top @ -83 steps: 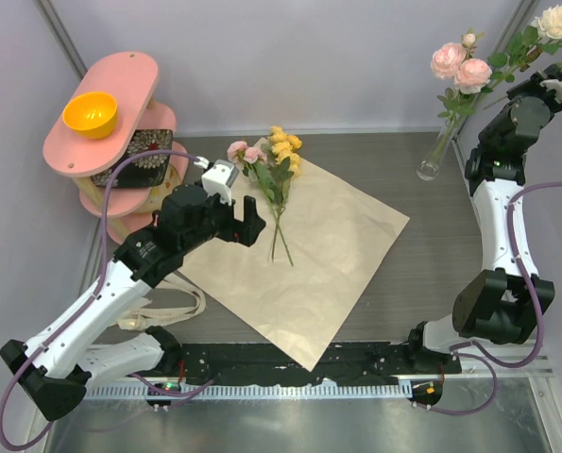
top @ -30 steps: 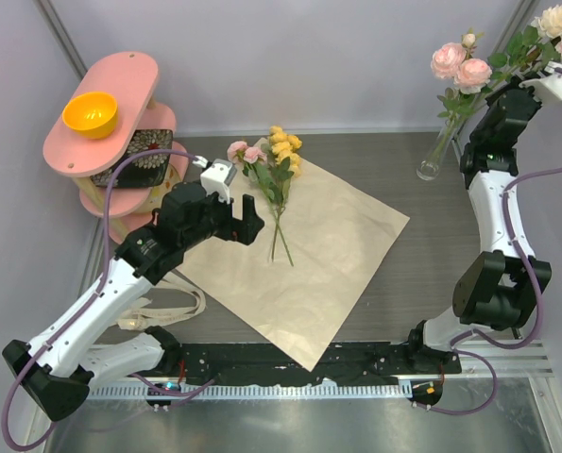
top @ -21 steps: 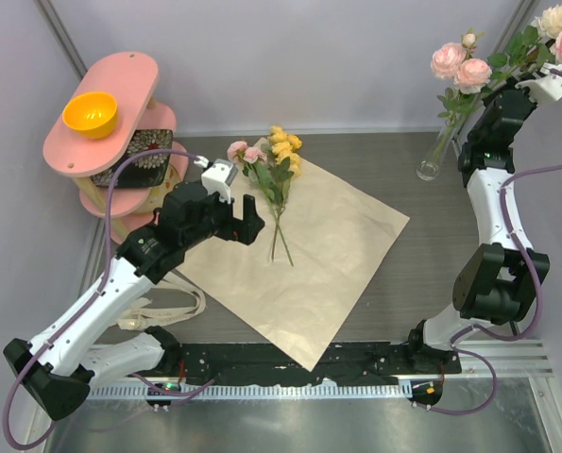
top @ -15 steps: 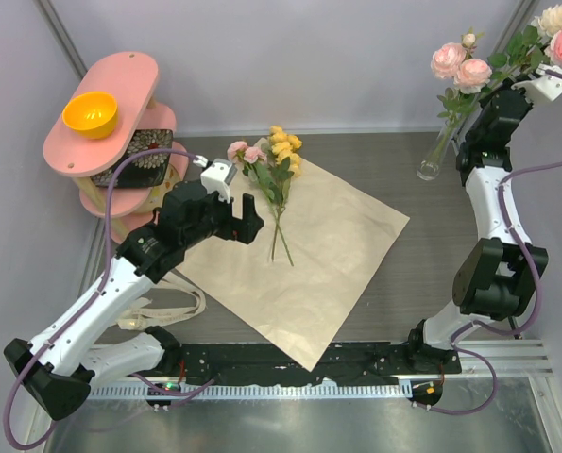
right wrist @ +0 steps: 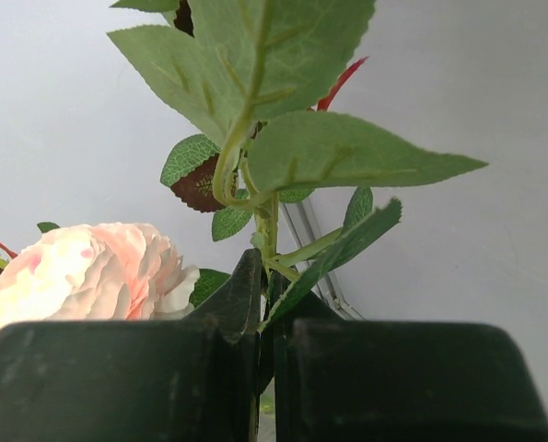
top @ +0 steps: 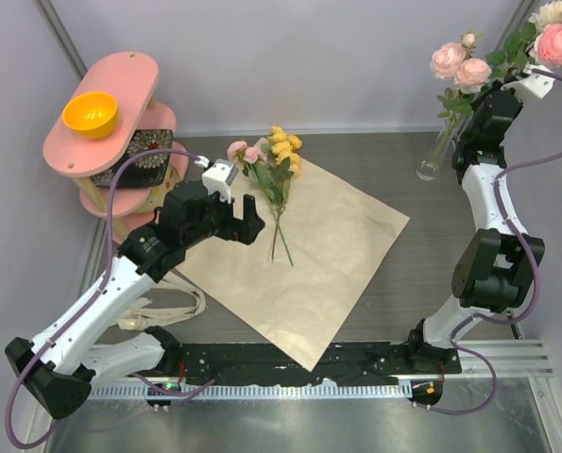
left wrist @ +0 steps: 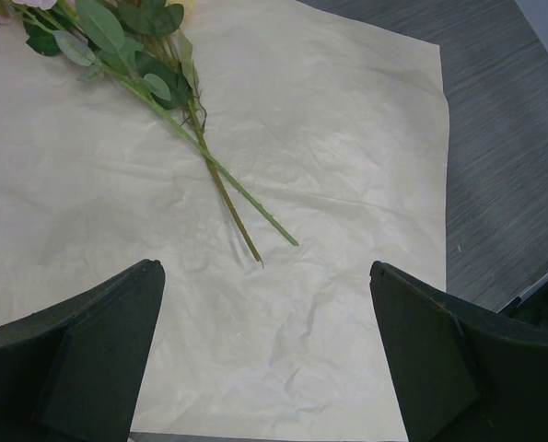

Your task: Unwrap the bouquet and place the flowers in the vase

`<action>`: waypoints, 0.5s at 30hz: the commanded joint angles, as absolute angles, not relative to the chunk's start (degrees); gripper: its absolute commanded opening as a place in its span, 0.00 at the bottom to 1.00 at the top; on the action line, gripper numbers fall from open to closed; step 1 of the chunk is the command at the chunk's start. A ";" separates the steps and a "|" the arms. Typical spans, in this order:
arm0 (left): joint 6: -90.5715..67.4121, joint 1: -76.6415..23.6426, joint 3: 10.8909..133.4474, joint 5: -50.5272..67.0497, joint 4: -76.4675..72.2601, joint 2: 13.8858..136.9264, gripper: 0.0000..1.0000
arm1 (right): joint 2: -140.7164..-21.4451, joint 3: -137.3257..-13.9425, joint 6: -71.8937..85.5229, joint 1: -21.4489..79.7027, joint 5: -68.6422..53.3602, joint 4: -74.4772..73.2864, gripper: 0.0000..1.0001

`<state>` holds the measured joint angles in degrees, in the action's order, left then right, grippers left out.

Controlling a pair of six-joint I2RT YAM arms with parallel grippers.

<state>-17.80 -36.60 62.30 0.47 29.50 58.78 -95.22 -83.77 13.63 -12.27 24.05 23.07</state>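
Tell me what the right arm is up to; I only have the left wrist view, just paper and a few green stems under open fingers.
Observer: The right gripper is shut on a leafy stem, with a pink bloom beside it.
Operator: Where's the vase?
Observer: The vase stands at the table's far right, off the paper, with two pink roses above its neck.
Operator: What blooms are on my side?
Observer: Yellow blooms and small pink ones lie at the paper's far edge.
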 commanded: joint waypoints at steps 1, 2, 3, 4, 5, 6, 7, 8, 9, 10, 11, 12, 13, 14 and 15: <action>-18.19 -36.04 61.96 1.49 27.69 58.71 0.98 | -95.54 -86.48 12.04 -11.87 22.68 25.75 0.01; -18.37 -36.04 62.05 1.49 27.77 58.80 0.98 | -95.71 -86.48 12.04 -11.69 22.33 25.84 0.01; -18.28 -36.04 61.96 1.49 27.69 58.89 0.98 | -96.06 -86.48 12.04 -11.69 22.24 25.84 0.01; -18.28 -36.04 61.96 1.49 27.69 58.89 0.98 | -96.24 -86.57 11.95 -11.60 21.98 25.84 0.01; -18.28 -36.04 61.96 1.49 27.77 58.89 0.98 | -96.33 -86.57 11.95 -11.60 21.80 25.93 0.01; -18.37 -36.04 61.96 1.49 27.69 58.89 0.98 | -96.50 -86.57 11.95 -11.60 21.62 25.93 0.01; -18.37 -36.04 61.96 1.49 27.69 58.89 0.98 | -96.94 -86.66 11.95 -11.43 21.53 25.84 0.01; -18.46 -35.95 61.88 1.58 27.69 58.89 0.98 | -97.20 -86.66 11.95 -11.43 21.45 26.01 0.01; -18.37 -35.95 61.88 1.58 27.69 58.89 0.98 | -97.56 -86.83 11.95 -11.34 21.18 25.75 0.01; -18.37 -35.95 61.87 1.58 27.60 58.97 0.98 | -97.91 -86.92 11.78 -11.34 21.01 25.75 0.01; -18.46 -35.86 61.87 1.58 27.60 58.97 0.98 | -98.26 -87.01 11.78 -11.25 20.92 25.75 0.01; -18.54 -35.77 61.87 1.58 27.68 58.97 0.98 | -98.52 -87.10 11.69 -11.16 20.74 25.66 0.01; -18.46 -35.77 61.87 1.50 27.51 59.06 0.98 | -98.96 -87.27 11.69 -11.08 20.66 25.58 0.01; -18.54 -35.68 61.79 1.67 27.60 58.98 0.98 | -99.14 -87.36 11.60 -10.99 20.48 25.58 0.01; -18.54 -35.68 61.79 1.67 27.60 59.06 0.98 | -99.40 -87.54 11.51 -10.90 20.22 25.32 0.01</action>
